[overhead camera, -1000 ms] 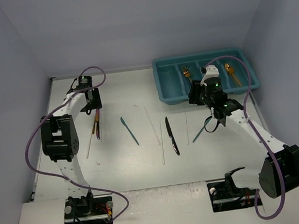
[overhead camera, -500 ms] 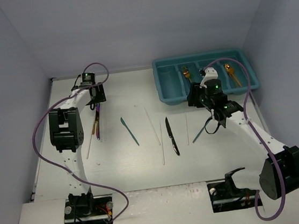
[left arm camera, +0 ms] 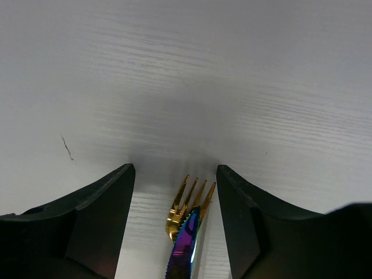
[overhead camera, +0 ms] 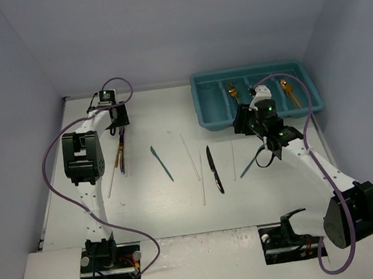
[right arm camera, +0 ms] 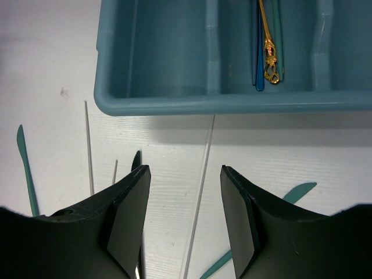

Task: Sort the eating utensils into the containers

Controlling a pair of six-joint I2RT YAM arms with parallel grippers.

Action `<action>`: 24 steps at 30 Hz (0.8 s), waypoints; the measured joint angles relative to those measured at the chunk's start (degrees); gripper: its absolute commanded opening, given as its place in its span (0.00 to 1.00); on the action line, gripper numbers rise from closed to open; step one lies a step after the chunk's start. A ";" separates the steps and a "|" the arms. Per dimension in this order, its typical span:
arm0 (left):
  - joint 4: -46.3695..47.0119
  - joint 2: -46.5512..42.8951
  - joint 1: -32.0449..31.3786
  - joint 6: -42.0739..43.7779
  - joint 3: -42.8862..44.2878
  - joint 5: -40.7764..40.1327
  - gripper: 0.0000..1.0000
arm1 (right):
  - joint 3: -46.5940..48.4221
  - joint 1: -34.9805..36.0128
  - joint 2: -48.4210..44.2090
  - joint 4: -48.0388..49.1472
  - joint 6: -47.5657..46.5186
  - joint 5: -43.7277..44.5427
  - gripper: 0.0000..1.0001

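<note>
Eating utensils (overhead camera: 214, 170), left pick | left gripper (left arm camera: 175, 170) parted, empty | between its fingers: gold fork (left arm camera: 189, 200) overlapped by iridescent knife (left arm camera: 185, 247), on table (left arm camera: 174, 70) | right gripper (right arm camera: 185, 171) parted, empty, over white chopstick (right arm camera: 201, 174) near tray (right arm camera: 232, 104) | risk: closing pinches both stacked pieces; one likely slips.

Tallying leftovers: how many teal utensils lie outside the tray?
2: a teal knife left of the black knife, and a teal utensil right of it. More may be hidden.

Utensils (overhead camera: 213, 170) scattered beside teal tray (overhead camera: 246, 69)
</note>
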 measured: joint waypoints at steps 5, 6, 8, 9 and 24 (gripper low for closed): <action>-0.01 0.02 0.20 0.17 0.02 0.28 0.49 | 0.00 0.00 0.01 0.00 0.29 -0.50 0.49; -0.01 0.02 0.20 0.17 0.02 0.32 0.48 | 0.00 0.00 0.04 0.01 0.38 -0.58 0.49; -0.01 0.02 0.20 0.23 0.02 0.46 0.44 | 0.00 0.00 0.17 0.02 0.63 -0.86 0.49; 0.00 0.02 0.19 0.28 0.02 0.54 0.42 | 0.00 0.00 0.27 0.02 0.76 -1.01 0.49; 0.23 -0.81 0.18 1.10 -0.85 0.50 0.13 | 0.00 0.00 0.68 0.02 1.11 -1.69 0.49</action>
